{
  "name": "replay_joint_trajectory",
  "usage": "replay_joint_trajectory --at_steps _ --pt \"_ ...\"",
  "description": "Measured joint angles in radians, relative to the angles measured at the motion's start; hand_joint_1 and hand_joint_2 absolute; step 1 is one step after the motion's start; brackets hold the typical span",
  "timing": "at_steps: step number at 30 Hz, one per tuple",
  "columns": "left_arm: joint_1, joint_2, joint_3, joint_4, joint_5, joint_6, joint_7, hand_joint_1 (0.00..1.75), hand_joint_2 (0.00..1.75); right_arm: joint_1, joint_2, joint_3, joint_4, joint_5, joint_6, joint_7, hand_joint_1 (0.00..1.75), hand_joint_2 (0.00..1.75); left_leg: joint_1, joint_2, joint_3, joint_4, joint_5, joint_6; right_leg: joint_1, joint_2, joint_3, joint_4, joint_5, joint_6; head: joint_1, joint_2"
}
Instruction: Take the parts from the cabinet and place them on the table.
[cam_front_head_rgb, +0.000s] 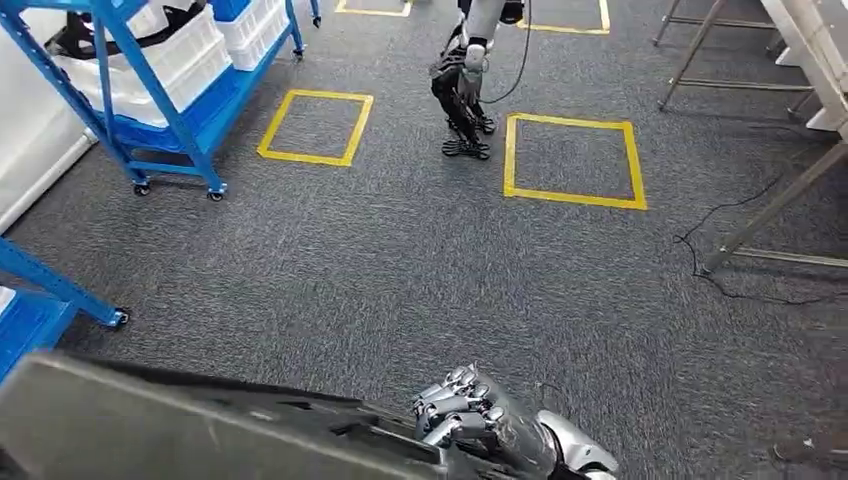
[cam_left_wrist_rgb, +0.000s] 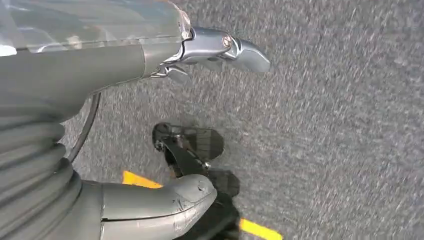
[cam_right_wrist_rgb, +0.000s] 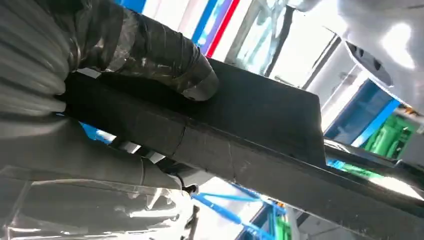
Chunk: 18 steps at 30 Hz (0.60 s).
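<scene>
The right robot hand (cam_front_head_rgb: 480, 415) is gripping a long dark flat part (cam_front_head_rgb: 200, 425), fingers curled over its near edge, thumb (cam_right_wrist_rgb: 165, 65) pressing its broad face. The part is lying across the robot's front, above the grey carpet (cam_front_head_rgb: 400, 270). The left robot hand (cam_left_wrist_rgb: 150, 130) is hanging open over the floor, holding nothing. Judgement: carry step is under way; the part should be kept level and clear of the blue rack (cam_front_head_rgb: 150, 110) while turning toward the bench.

Grey carpet (cam_front_head_rgb: 400, 280) w/ yellow tape squares (cam_front_head_rgb: 575, 160); blue rack (cam_front_head_rgb: 170, 120), white bins (cam_front_head_rgb: 185, 50).
</scene>
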Motion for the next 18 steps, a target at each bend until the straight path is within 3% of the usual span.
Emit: replay_joint_trajectory --at_steps 1,3,4,5,6,9,10,12,14,15,16,17,18 --pt "0.001 -0.001 0.000 0.000 -0.005 0.000 -0.001 0.00 1.75 0.000 0.000 0.000 0.001 0.000 0.000 0.000 1.75 1.75 0.000 0.000 -0.003 -0.004 0.022 0.001 0.000 0.015 0.001 0.001 0.000 0.000 0.000 0.000" --pt "-0.002 -0.001 0.000 0.000 -0.014 0.001 -0.003 0.00 1.75 0.000 0.000 0.000 0.001 -0.001 -0.007 -0.001 1.75 1.75 0.002 -0.008 0.050 -0.138 0.115 0.004 -0.001 0.043 0.001 0.007 -0.001 0.001 0.000 0.000" --pt "-0.003 -0.001 0.000 0.000 -0.018 0.002 -0.003 0.00 1.75 0.001 0.000 0.000 0.000 -0.001 -0.013 -0.001 1.75 1.75 0.005 -0.030 0.087 -0.223 0.161 0.006 -0.002 0.055 0.001 0.011 -0.002 0.003 0.000 0.000" --pt "-0.002 -0.001 0.000 0.000 -0.021 0.004 -0.003 0.00 1.75 0.002 0.000 0.000 0.000 -0.001 -0.017 -0.002 1.75 1.75 0.011 -0.091 0.107 -0.276 0.169 0.008 -0.004 0.065 -0.004 0.014 -0.003 0.007 0.000 0.000" --pt "0.000 -0.002 -0.001 0.000 -0.024 0.008 -0.003 0.00 1.75 0.002 0.000 0.000 -0.001 -0.001 -0.019 -0.004 1.75 1.75 0.011 -0.112 0.113 -0.299 0.166 0.008 0.002 0.077 -0.014 0.024 -0.002 0.015 0.000 0.000" --pt "-0.009 -0.005 -0.005 0.000 -0.034 0.021 -0.002 0.00 1.75 0.016 -0.002 -0.001 -0.007 -0.002 -0.025 -0.007 1.75 1.75 0.003 -0.081 0.113 -0.297 0.166 0.017 -0.009 0.112 -0.026 0.013 0.013 0.038 0.000 0.000" --pt "-0.012 -0.009 -0.006 0.000 -0.036 0.021 -0.002 0.00 1.75 0.017 -0.003 -0.002 -0.010 -0.002 -0.026 -0.008 1.75 1.75 0.012 -0.066 0.114 -0.309 0.173 0.028 -0.001 0.124 -0.028 0.014 0.016 0.045 0.000 0.000" --pt "-0.017 -0.011 -0.008 0.000 -0.038 0.022 -0.001 0.00 1.75 0.019 -0.005 -0.003 -0.016 -0.002 -0.028 -0.012 1.75 1.75 0.010 -0.035 0.120 -0.317 0.180 0.043 0.004 0.020 -0.056 0.081 -0.039 0.047 0.000 0.000" --pt "-0.014 -0.011 -0.008 0.000 -0.045 0.022 0.002 0.00 1.75 0.020 -0.005 -0.003 -0.018 -0.002 -0.031 -0.014 1.75 1.75 0.003 -0.003 0.119 -0.317 0.177 0.047 0.000 -0.012 -0.129 0.240 -0.118 0.052 0.000 0.000" --pt "-0.013 -0.011 -0.008 0.000 -0.045 0.023 0.004 0.00 1.75 0.021 -0.006 -0.003 -0.018 -0.002 -0.032 -0.014 1.75 1.75 0.000 0.012 0.119 -0.317 0.176 0.048 -0.003 -0.016 -0.158 0.303 -0.139 0.054 0.000 0.000" --pt "-0.013 -0.011 -0.008 0.000 -0.045 0.023 0.006 0.00 1.75 0.022 -0.006 -0.003 -0.018 -0.002 -0.034 -0.014 1.75 1.75 -0.001 0.028 0.119 -0.316 0.176 0.048 -0.005 -0.018 -0.166 0.325 -0.135 0.056 0.000 0.000" --pt "-0.014 -0.011 -0.008 0.000 -0.045 0.023 0.006 0.00 1.75 0.023 -0.006 -0.003 -0.018 -0.002 -0.035 -0.013 1.75 1.75 -0.002 0.040 0.120 -0.316 0.174 0.048 -0.006 -0.021 -0.149 0.296 -0.112 0.056 0.000 0.000" --pt "-0.015 -0.011 -0.008 0.000 -0.045 0.023 0.006 0.00 1.75 0.023 -0.006 -0.003 -0.018 0.000 -0.035 -0.013 1.75 1.75 -0.002 0.050 0.122 -0.316 0.173 0.046 -0.007 -0.026 -0.110 0.229 -0.075 0.055 0.000 0.000"
